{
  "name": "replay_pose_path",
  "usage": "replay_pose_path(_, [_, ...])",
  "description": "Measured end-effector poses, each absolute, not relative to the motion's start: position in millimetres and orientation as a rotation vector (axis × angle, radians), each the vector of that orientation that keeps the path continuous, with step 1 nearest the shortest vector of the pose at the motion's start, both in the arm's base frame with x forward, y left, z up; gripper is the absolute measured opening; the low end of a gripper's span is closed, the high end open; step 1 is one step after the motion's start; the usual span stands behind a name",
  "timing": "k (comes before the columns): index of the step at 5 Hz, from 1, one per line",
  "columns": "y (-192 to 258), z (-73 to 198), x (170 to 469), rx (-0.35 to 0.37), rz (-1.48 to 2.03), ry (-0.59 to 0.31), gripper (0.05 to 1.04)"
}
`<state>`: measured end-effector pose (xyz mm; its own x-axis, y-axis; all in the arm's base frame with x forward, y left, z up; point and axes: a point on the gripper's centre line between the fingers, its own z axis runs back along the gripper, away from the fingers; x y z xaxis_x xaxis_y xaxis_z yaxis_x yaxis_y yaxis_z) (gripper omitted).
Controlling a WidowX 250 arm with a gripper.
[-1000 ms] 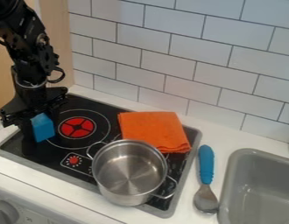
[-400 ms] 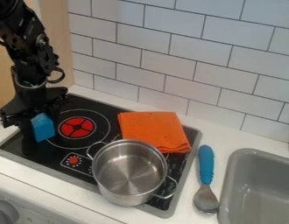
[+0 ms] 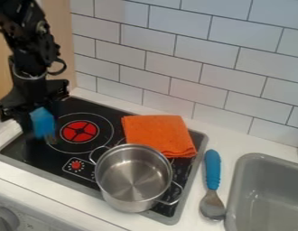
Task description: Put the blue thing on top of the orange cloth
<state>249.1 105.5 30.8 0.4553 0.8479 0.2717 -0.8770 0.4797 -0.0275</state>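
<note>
Nearest to you, at the lower left, a grey knob (image 3: 5, 220) sits on the white front panel (image 3: 39, 214) below the worktop (image 3: 30, 187). On your right lies the grey sink (image 3: 240, 182), a basin cut off by the view's edge, with its smooth grey bottom visible. Just beside its left rim, a spoon (image 3: 213, 173) lies on the worktop, metal bowl towards you and blue handle towards the wall. Left of the spoon, an open metal pot (image 3: 131, 205) stands upright on the black stovetop (image 3: 120, 205); you look down onto its bare, shiny bottom, and its two loop handles point to the far left and the near right. Left of the pot you see a printed control mark with a red centre, and beyond it a red burner mark (image 3: 79, 131) inside pale rings. Over the stovetop's left part, your tool (image 3: 41, 132) points downwards, its fingers closed on the blue block (image 3: 42, 121) and parted by the block's width; the block's lower end is blurred. Beyond the pot, the folded orange cloth (image 3: 157, 131) lies flat, well apart from the block, its near left part hidden by the pot's rim. Behind everything rises the white tiled wall (image 3: 175, 74).
</note>
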Motion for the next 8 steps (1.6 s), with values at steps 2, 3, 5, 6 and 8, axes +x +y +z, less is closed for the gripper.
replay_pose_path(2, [64,53,265,0.11,0.953,-0.311,0.565])
replay_pose_path(3, [35,68,286,0.084,0.858,-0.354,0.565])
replay_pose_path(5, [-19,88,333,0.1,0.631,-0.412,0.565])
replay_pose_path(6, [-23,82,338,0.103,0.611,-0.398,0.565])
replay_pose_path(8, [-35,61,337,0.111,0.559,-0.359,0.565])
